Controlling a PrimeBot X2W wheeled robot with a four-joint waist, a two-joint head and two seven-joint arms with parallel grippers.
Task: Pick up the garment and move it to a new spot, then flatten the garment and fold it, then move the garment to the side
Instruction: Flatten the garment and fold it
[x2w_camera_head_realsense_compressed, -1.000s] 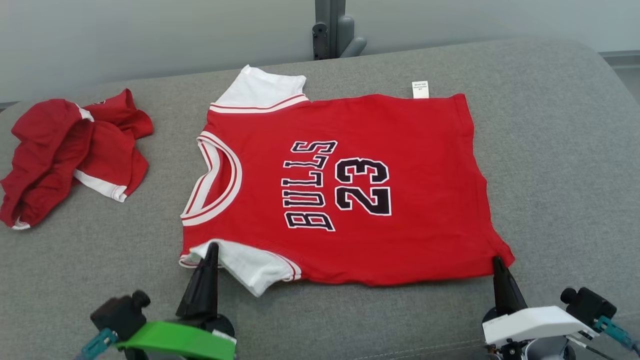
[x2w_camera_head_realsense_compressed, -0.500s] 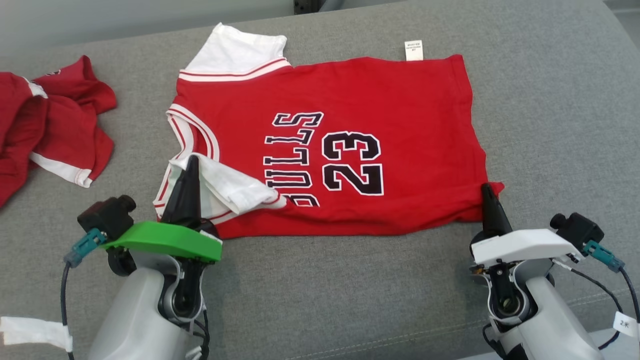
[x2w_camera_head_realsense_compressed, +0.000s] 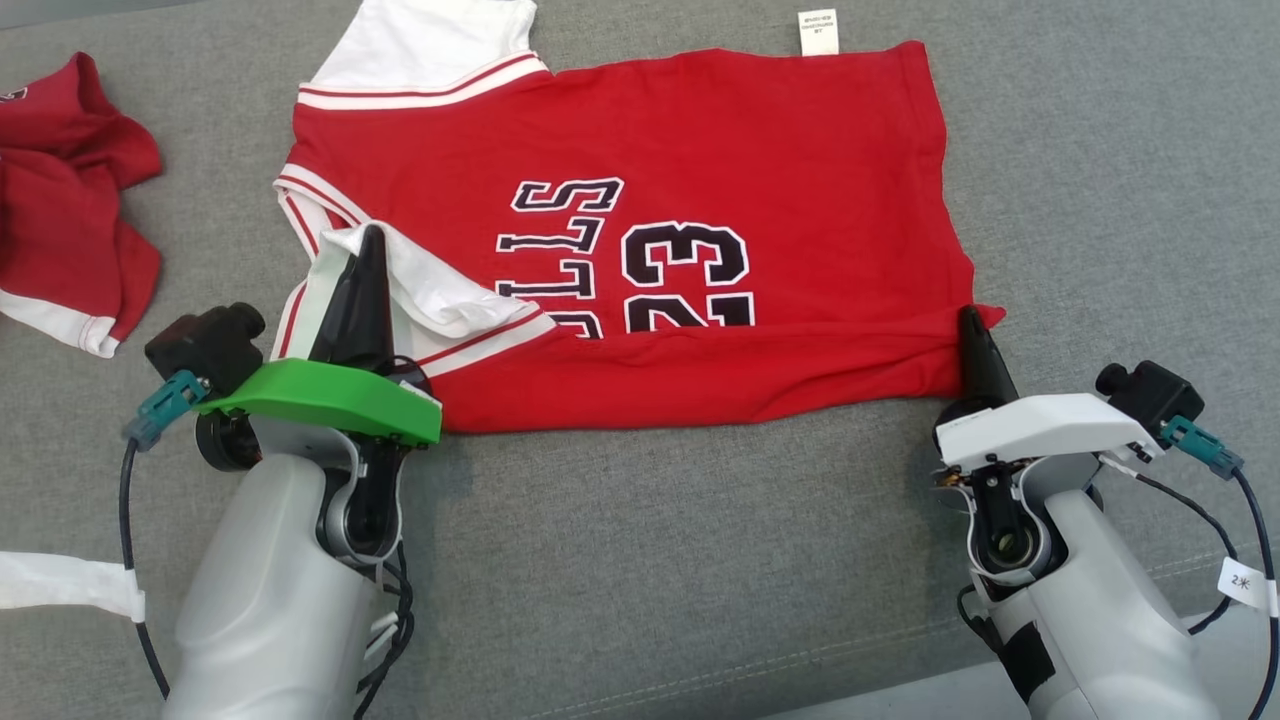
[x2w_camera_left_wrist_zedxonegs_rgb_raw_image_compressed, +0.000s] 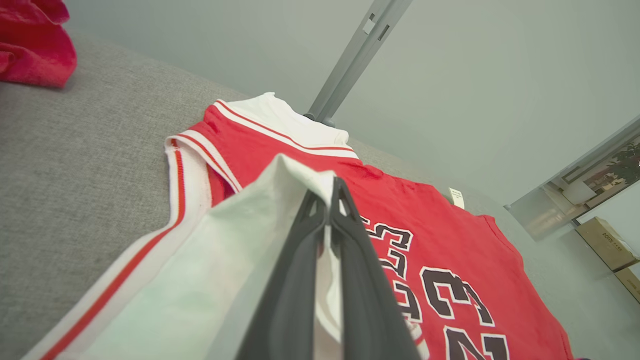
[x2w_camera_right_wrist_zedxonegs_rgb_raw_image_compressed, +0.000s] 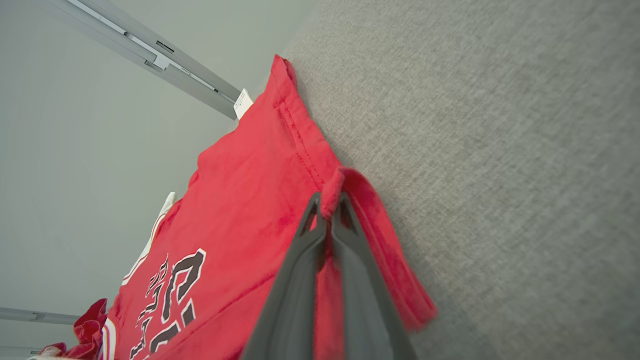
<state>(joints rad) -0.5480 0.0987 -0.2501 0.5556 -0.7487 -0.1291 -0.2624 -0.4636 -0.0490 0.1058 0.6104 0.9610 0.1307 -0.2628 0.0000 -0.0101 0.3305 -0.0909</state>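
Observation:
The garment (x2w_camera_head_realsense_compressed: 700, 150) is a red jersey with white sleeves and black "BULLS 23" lettering, spread on the grey cushion. Its near long edge is lifted and folded partway over the lettering. My left gripper (x2w_camera_head_realsense_compressed: 370, 235) is shut on the garment's near white sleeve (x2w_camera_head_realsense_compressed: 440, 290), which lies turned over onto the red body. The left wrist view shows the white cloth (x2w_camera_left_wrist_zedxonegs_rgb_raw_image_compressed: 235, 240) pinched between the fingers (x2w_camera_left_wrist_zedxonegs_rgb_raw_image_compressed: 300, 280). My right gripper (x2w_camera_head_realsense_compressed: 968, 315) is shut on the garment's near hem corner (x2w_camera_right_wrist_zedxonegs_rgb_raw_image_compressed: 345, 180), pinched between dark fingers (x2w_camera_right_wrist_zedxonegs_rgb_raw_image_compressed: 295, 295).
A second red garment (x2w_camera_head_realsense_compressed: 60, 230) lies crumpled at the far left of the cushion (x2w_camera_head_realsense_compressed: 650, 560). A white care tag (x2w_camera_head_realsense_compressed: 817, 32) sticks out from the jersey's far edge. Grey cushion stretches bare in front of the jersey and to its right.
Both grippers have carried the jersey's near edge away from me, folding it over the lower lettering. The head camera has tilted down, so the whole scene sits higher in the picture.

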